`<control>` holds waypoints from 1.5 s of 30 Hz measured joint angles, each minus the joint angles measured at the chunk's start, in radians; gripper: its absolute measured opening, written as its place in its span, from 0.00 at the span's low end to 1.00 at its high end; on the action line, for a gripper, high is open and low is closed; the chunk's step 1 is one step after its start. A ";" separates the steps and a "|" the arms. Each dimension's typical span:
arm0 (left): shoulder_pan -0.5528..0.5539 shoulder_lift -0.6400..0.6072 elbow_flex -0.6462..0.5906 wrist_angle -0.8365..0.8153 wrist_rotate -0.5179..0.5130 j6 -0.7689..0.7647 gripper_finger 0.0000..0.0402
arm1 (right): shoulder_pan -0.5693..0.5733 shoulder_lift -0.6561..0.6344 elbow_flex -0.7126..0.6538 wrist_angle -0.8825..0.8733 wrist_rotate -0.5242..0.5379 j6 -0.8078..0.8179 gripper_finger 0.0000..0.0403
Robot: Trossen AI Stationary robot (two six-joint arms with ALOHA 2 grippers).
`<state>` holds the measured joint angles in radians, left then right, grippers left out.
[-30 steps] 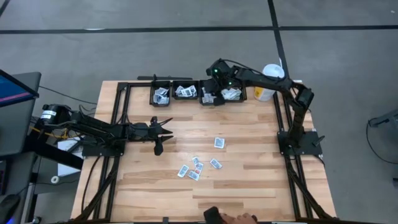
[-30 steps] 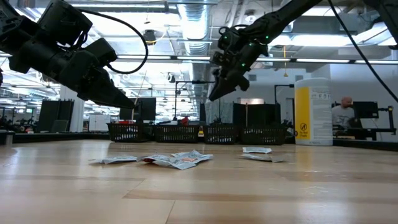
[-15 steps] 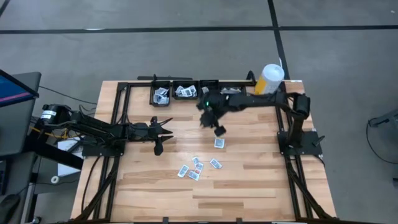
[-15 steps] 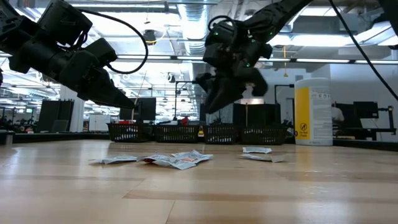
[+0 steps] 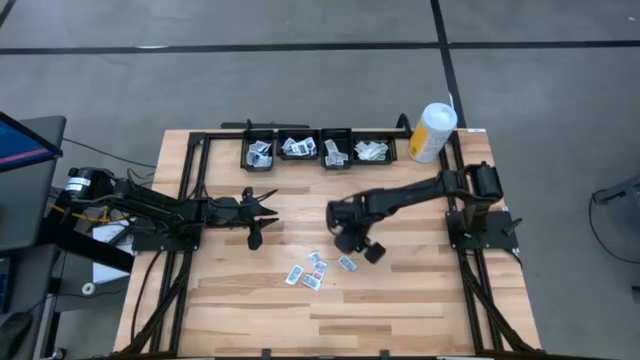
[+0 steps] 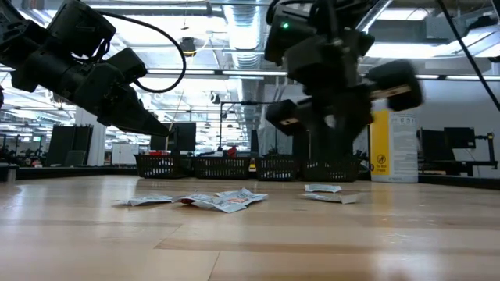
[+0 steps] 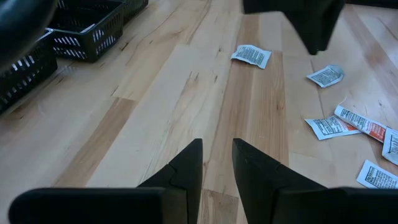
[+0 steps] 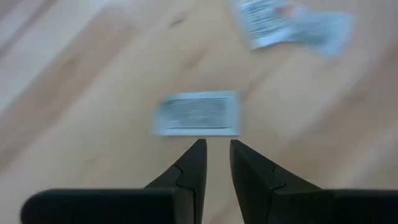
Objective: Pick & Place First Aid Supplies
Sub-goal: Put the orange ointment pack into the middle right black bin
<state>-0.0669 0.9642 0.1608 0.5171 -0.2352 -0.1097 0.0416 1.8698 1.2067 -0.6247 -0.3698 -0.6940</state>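
Overhead, table-level, wrist cameras share table [image 5: 400,290], seemingly.

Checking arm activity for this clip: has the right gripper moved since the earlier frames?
Yes. The right gripper has swung from above the row of black bins out over the table's middle, above a lone packet.

White, grey-printed packets [image 7: 251,55]; black baskets [image 5: 318,150]

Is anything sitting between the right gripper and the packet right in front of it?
Nothing visible. In the right wrist view the right gripper points straight at a single flat packet lying alone on bare wood, with a narrow gap between its fingers. The other packets lie farther off, beyond it. The left gripper waits well aside.
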 joint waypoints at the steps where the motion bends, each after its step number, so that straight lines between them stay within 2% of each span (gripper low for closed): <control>1: 0.000 0.000 0.000 0.000 0.000 0.000 0.22 | 0.015 0.000 0.000 -0.024 0.000 0.000 0.16; 5: 0.000 0.000 0.000 0.000 0.000 0.000 0.22 | 0.072 0.000 0.000 -0.081 0.003 0.047 0.16; 13: 0.000 0.000 0.000 0.000 0.000 -0.003 0.22 | 0.132 0.000 0.000 -0.053 0.009 0.093 0.16; 27: 0.000 0.000 0.000 0.000 0.000 -0.008 0.22 | 0.148 0.000 0.000 -0.021 0.031 0.093 0.16; 37: 0.000 0.000 0.000 0.000 0.000 -0.008 0.22 | 0.153 0.000 -0.104 0.082 0.032 0.093 0.16; 45: 0.000 0.000 0.000 0.000 0.000 -0.008 0.22 | 0.152 0.000 -0.124 0.158 0.060 0.093 0.16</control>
<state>-0.0672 0.9638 0.1608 0.5171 -0.2348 -0.1173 0.1933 1.8698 1.0832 -0.4670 -0.3093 -0.6006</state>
